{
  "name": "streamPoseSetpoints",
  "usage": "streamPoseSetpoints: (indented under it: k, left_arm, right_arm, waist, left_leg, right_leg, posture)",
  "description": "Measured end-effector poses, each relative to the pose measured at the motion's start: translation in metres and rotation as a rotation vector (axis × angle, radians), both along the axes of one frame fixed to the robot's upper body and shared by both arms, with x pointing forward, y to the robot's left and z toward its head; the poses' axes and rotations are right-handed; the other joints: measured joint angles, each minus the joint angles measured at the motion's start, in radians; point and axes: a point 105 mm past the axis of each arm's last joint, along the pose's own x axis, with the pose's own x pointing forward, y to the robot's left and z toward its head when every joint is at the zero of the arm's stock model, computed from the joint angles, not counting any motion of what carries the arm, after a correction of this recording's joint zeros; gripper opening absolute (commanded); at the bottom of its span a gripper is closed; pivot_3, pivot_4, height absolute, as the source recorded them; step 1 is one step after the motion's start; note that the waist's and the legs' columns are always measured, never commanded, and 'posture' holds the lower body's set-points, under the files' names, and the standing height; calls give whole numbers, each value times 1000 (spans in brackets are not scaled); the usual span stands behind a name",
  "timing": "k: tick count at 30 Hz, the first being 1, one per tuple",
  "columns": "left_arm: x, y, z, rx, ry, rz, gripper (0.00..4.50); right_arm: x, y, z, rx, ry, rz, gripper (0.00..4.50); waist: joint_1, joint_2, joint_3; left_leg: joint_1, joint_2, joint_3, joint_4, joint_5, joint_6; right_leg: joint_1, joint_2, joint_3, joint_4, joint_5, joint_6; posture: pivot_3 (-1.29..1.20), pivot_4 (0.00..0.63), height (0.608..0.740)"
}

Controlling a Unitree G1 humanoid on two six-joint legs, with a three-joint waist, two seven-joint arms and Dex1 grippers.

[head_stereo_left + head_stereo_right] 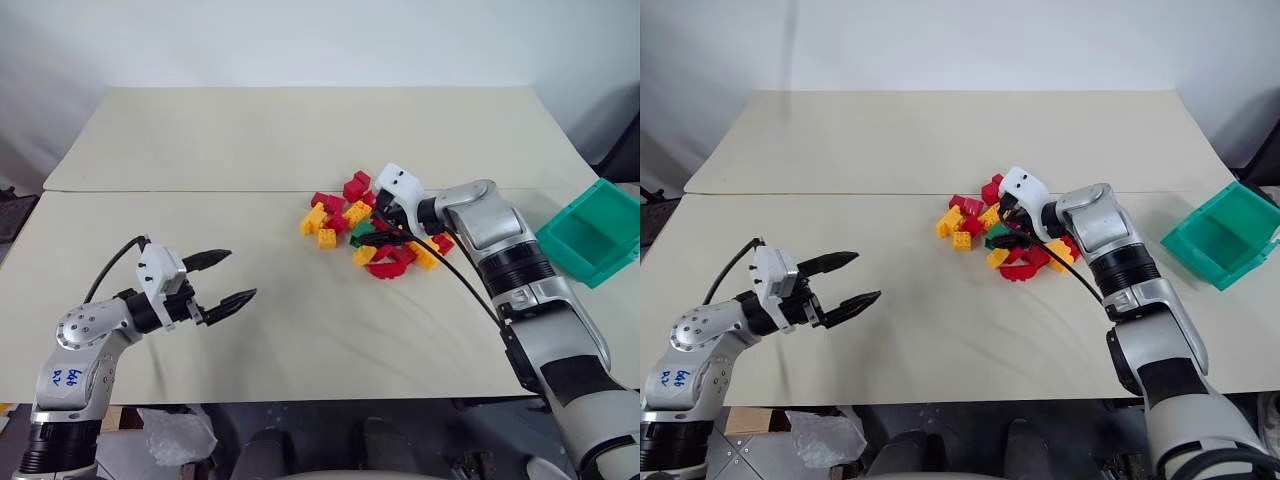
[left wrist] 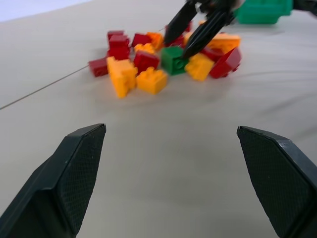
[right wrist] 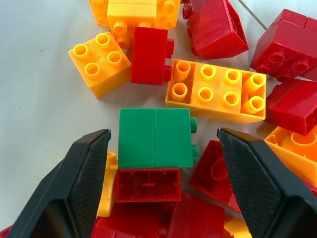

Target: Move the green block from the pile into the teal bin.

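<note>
1. Poised over the pile (image 1: 372,228): right gripper (image 3: 159,163), fingers spread wide, holding nothing, the green block (image 3: 155,138) lying on its side squarely between the two fingertips.
2. Green block resting on the pile's near edge, touching a red brick (image 3: 147,185) at the near end of the gap and lying just short of a long yellow-orange brick (image 3: 216,90) beyond the tips.
3. Best handled, by this reading, with a straight descent that keeps the block centred, one pad meeting a flat face and the other the studded end.
4. Worth watching: the red brick at the near end and the red brick (image 3: 213,173) close to one finger, either likely to be pinched or dragged along if the closing goes low or off-centre.
5. Left gripper (image 1: 219,280) well apart from the pile, jaws wide and empty, hovering over bare table (image 1: 300,130).
6. Teal bin (image 1: 592,232) sitting far out past the right arm at the table's edge, one corner cut off by the frame in the left eye view.
7. Hard to judge: how far the fingertips stand above the bricks, and whether the block's underside rests on the table or on neighbours.
8. Part of the pile hidden behind the right wrist in the head views.
</note>
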Motion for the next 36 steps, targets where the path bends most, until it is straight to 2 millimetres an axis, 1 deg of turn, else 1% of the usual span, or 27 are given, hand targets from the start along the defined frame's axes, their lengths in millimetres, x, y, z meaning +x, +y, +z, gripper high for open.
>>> streamPoseSetpoints:
  k: [1, 3, 4, 12, 15, 19, 20, 22, 24, 25, 26, 27, 28, 29, 30, 32, 36]
  left_arm:
    - [-2, -4, 2, -3, -4, -23, 4500]
    - [-4, -7, 3, -2, -7, -45, 4500]
    - [-5, -9, 3, 0, -7, -52, 4500]
    - [-5, -11, 7, 2, -16, -63, 4500]
    - [-4, -12, 8, 1, -21, -63, 4500]
    - [-1, -16, 13, -10, -42, -68, 4500]
    - [0, -18, 15, -12, -48, -77, 4500]
    - [1, -22, 16, -17, -53, -90, 4500]
    - [2, -28, 20, -31, -68, -112, 4500]
    - [3, -30, 20, -32, -67, -119, 4500]
    - [3, -34, 20, -37, -70, -130, 4500]
    - [5, -40, 23, -50, -79, -151, 4500]
    - [7, -46, 25, -63, -84, -170, 4500]
    - [8, -47, 25, -65, -80, -177, 4500]
    - [9, -51, 24, -71, -72, -193, 4500]
    - [8, -61, 23, -72, -67, -239, 4500]
    - [9, -75, 21, -76, -52, -308, 4500]
  right_arm:
    - [-1, 2, -1, 2, 3, 9, 2765]
    - [-3, 5, -2, 2, 8, 22, 2094]
    - [-2, 4, -2, -8, 1, 20, 1863]
    - [-3, 5, -2, -13, -2, 24, 1863]
    - [-3, 4, 0, 10, -20, 41, 1863]
    - [-4, -2, 9, 134, -41, 41, 1863]
    - [-7, -8, 17, 192, -57, 41, 1863]
    - [-12, -26, 38, 269, -114, 35, 1863]
    - [-26, -54, 59, 331, -211, 32, 1863]
    - [-31, -65, 66, 345, -242, 20, 1863]
    - [-35, -75, 69, 353, -264, -2, 1863]
    - [-40, -92, 70, 353, -294, -56, 1863]
    - [-45, -115, 70, 346, -322, -134, 1863]
    - [-47, -128, 70, 342, -338, -185, 1863]
    - [-52, -150, 71, 328, -370, -268, 1863]
    - [-60, -187, 74, 311, -422, -416, 1863]
    - [-75, -236, 83, 260, -523, -615, 1863]
  waist:
    - [0, 0, 0]
    - [0, 0, 0]
    - [0, 0, 0]
    - [0, 0, 0]
    - [0, 0, 0]
    - [-1, 1, 1]
    - [1, 2, 1]
    - [4, 3, 2]
    - [14, 3, 2]
    - [14, 3, 2]
    - [15, 3, 2]
    - [19, 3, 2]
    - [27, 3, 2]
    - [28, 3, 2]
    - [28, 3, 2]
    - [29, 3, 2]
    - [23, 3, 2]
  left_leg:
    - [0, 0, 0, 0, 0, 0]
    - [0, 0, 0, 0, 0, 0]
    - [0, 0, -1, 0, 0, 0]
    - [0, 0, -1, 0, 0, 0]
    - [0, 0, -2, 0, 0, 0]
    - [-3, 0, -1, 0, 0, 0]
    - [-4, 0, -2, 0, 0, 0]
    - [-5, -1, -3, 0, 0, 0]
    - [-5, -1, -5, 0, 0, 0]
    - [-5, -1, -4, 0, 0, 0]
    - [-5, -2, -4, -1, 0, 0]
    - [-6, -2, -4, 0, 0, 0]
    - [-6, -2, -4, 0, 0, 0]
    - [-6, -2, -3, 0, 0, 0]
    - [-6, -2, -1, 0, 0, 0]
    - [-6, -2, 2, 1, 0, 1]
    - [-2, -1, 7, 1, 0, 1]
  right_leg:
    - [0, 0, 0, 0, 0, 0]
    - [0, 0, 0, 0, 0, 0]
    - [0, 0, -1, 0, 0, 0]
    - [1, 0, -2, 0, 0, 0]
    - [1, 0, -4, -1, 0, 0]
    - [-1, 1, -7, -1, 0, 0]
    - [-1, 1, -9, -1, 0, 0]
    - [-1, 1, -10, -2, 0, 0]
    - [0, 1, -12, -4, 0, 0]
    - [0, 1, -12, -5, 0, 0]
    - [0, 1, -12, -6, 0, 1]
    - [0, 1, -13, -6, 0, 1]
    - [0, 1, -13, -6, 0, 1]
    - [0, 1, -13, -6, 0, 1]
    - [0, 1, -13, -6, 0, 1]
    - [0, 1, -13, -6, 1, 1]
    - [0, 2, -11, -5, 1, 1]
  posture:
    - [0, 150, 740]
    - [0, 150, 740]
    - [0, 150, 740]
    - [0, 150, 740]
    - [0, 150, 740]
    - [0, 150, 740]
    - [0, 150, 740]
    - [0, 150, 740]
    - [0, 150, 740]
    - [0, 150, 740]
    - [0, 150, 740]
    - [0, 150, 740]
    - [0, 150, 740]
    - [0, 150, 740]
    - [0, 150, 740]
    - [0, 150, 740]
    - [0, 150, 740]
